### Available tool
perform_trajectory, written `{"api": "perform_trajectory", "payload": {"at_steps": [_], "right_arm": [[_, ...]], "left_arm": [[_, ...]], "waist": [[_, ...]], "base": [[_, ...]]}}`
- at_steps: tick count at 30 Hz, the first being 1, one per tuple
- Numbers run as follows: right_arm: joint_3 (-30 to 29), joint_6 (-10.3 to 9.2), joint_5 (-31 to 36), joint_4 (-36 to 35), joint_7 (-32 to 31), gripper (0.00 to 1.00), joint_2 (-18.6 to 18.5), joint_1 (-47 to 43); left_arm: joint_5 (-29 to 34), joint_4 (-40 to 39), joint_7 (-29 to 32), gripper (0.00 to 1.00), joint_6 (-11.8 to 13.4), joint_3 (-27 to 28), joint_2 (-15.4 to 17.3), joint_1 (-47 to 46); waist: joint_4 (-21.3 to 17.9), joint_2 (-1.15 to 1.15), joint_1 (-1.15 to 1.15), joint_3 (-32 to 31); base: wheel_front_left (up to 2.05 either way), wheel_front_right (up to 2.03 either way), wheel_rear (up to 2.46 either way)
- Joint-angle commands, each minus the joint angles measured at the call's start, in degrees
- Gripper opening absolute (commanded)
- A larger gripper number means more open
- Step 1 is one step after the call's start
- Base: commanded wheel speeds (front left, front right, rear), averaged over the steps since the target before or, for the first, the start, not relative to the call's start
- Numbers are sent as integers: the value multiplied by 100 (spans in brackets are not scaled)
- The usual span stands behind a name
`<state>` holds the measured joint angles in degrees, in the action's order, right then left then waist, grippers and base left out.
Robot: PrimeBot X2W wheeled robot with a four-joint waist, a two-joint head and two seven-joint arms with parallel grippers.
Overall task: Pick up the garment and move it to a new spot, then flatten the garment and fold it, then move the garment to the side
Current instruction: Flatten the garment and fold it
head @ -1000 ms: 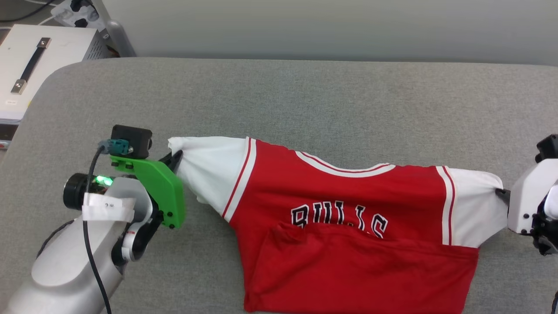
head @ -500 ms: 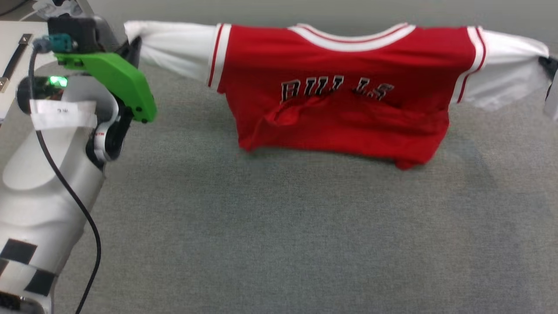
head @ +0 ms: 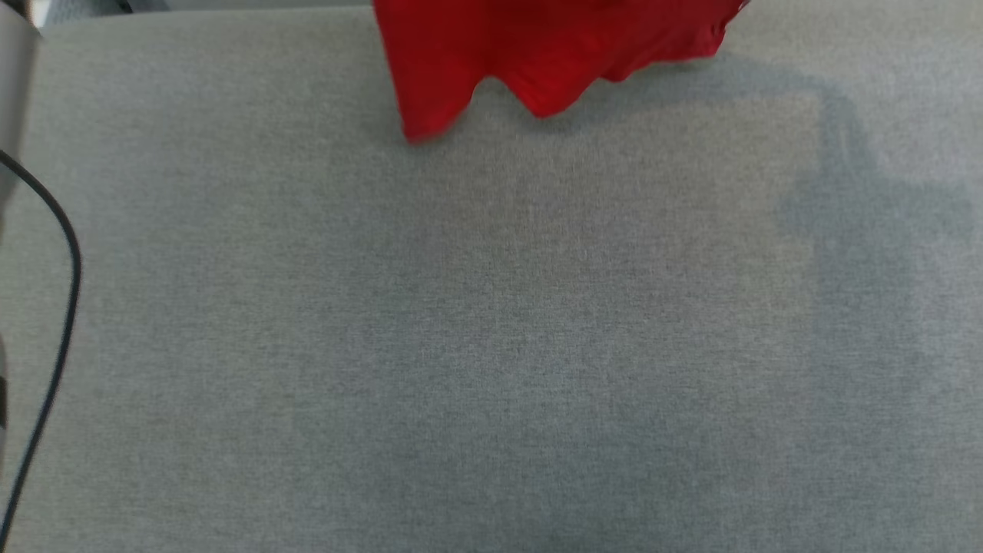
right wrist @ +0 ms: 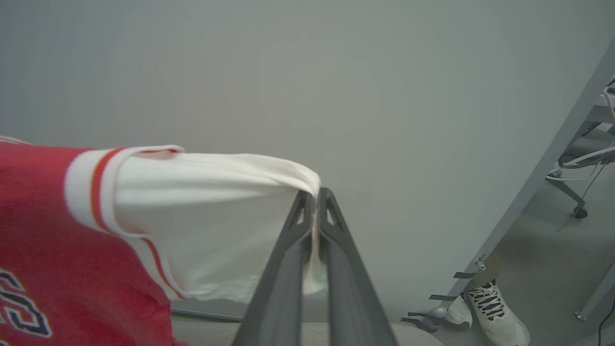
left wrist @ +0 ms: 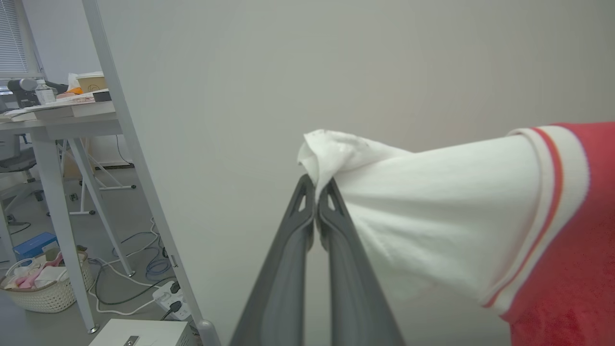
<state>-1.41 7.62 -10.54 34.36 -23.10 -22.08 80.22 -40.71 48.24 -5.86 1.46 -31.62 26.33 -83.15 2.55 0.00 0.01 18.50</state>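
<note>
With left gripper (left wrist: 316, 187) and right gripper (right wrist: 314, 197) each pinching a sleeve end, lower the red, white-sleeved jersey garment (head: 537, 54) hem-first, taut and level, onto the grey fabric tabletop (head: 491, 346).

One garment (head: 537, 54), two hands (left wrist: 316, 185) (right wrist: 315, 194), one grey surface (head: 491, 346), one shoe (right wrist: 490, 312), one basket (left wrist: 45, 295)

The red lower edge of the garment (head: 537, 54) hangs in at the top, its hem wavy and its left corner blurred. Below it spreads the grey fabric tabletop (head: 491, 346), with a soft shadow (head: 845, 192) at right. A black cable (head: 65, 253) curves down the left edge.
</note>
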Motion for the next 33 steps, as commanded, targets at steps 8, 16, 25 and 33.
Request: {"api": "perform_trajectory", "payload": {"at_steps": [8,16,25,33], "right_arm": [[125,-13,291,563,738,0,100,1240],[480,-13,216,1103,996,0,146,1399],[1056,-13,-394,1540,1244,0,298,408],[1548,-13,-1269,1403,1540,0,352,-1424]], "left_arm": [[283,503,-422,0,-177,25,246,-1106],[166,1015,-592,0,-377,44,143,-1073],[-240,1584,-704,0,-731,103,-191,-184],[-664,1688,-837,0,-884,89,-452,1360]], "waist": [[-210,0,-1,1075],[-142,0,-1,1431],[-64,0,-1,1391],[-69,0,-1,873]], "base": [[0,0,0],[0,0,0],[0,0,0],[0,0,0]]}}
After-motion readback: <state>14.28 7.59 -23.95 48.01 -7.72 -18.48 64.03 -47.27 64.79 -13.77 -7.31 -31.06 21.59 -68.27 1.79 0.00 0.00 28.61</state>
